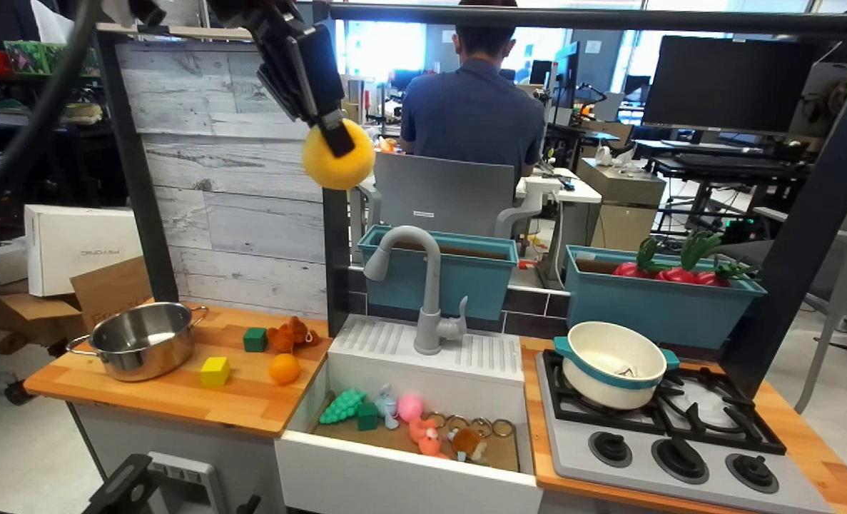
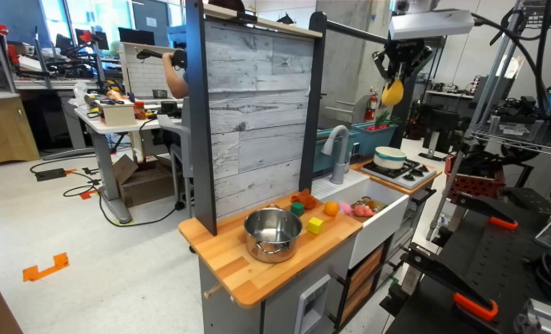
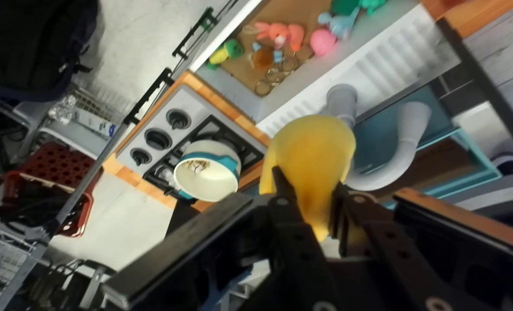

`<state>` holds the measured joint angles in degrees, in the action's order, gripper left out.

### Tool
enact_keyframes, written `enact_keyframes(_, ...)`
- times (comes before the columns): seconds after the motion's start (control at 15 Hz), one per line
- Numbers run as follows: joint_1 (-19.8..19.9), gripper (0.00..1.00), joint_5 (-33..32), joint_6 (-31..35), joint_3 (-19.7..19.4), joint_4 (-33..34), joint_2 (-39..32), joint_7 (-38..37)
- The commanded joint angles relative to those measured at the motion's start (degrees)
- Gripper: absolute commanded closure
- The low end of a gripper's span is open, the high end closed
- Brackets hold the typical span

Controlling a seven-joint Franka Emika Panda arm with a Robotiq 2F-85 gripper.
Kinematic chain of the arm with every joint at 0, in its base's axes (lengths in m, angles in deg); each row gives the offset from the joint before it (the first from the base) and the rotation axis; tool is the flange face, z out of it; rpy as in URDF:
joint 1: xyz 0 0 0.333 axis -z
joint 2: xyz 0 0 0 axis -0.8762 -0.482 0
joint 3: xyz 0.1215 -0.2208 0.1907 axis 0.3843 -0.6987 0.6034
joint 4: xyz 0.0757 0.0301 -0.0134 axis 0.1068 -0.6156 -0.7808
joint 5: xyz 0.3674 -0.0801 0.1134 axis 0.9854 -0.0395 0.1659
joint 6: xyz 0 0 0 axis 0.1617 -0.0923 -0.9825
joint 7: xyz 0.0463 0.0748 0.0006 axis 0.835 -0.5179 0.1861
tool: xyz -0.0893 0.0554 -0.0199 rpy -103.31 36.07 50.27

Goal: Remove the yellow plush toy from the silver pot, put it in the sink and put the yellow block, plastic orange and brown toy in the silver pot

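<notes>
Got the yellow plush toy (image 1: pixel 332 168) pinched midair in the gripper (image 3: pixel 309 183), silver pot (image 1: pixel 153 359) on the wood counter (image 1: pixel 188 400) near the yellow block (image 1: pixel 215 372), plastic orange (image 1: pixel 285 369) and brown toy (image 1: pixel 291 334), plus little toys (image 1: pixel 425 435) and metal rings (image 1: pixel 492 427) in the sink (image 1: pixel 394 475).

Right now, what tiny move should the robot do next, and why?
I'd probably bring the yellow plush toy down toward the sink with the jaws shut on it. They grip it high up in both exterior views, so a drop from there might miss. Go gently, perhaps: in the wrist view it partly covers the faucet.
</notes>
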<state>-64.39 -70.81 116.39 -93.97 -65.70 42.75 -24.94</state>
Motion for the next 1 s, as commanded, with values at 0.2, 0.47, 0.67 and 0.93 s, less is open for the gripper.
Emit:
enact_keyframes(0.2,2.0,0.95,-26.6,0.1,-2.0,5.2,-6.1,-25.9)
enact_keyframes(0.47,5.5,0.95,-29.7,0.6,-0.2,8.9,-10.3,-30.8)
enact_keyframes(0.67,7.9,0.95,-25.8,1.4,1.6,12.8,-14.2,-28.6)
enact_keyframes(0.93,9.2,0.95,-23.1,1.1,3.0,17.6,-18.7,-27.5)
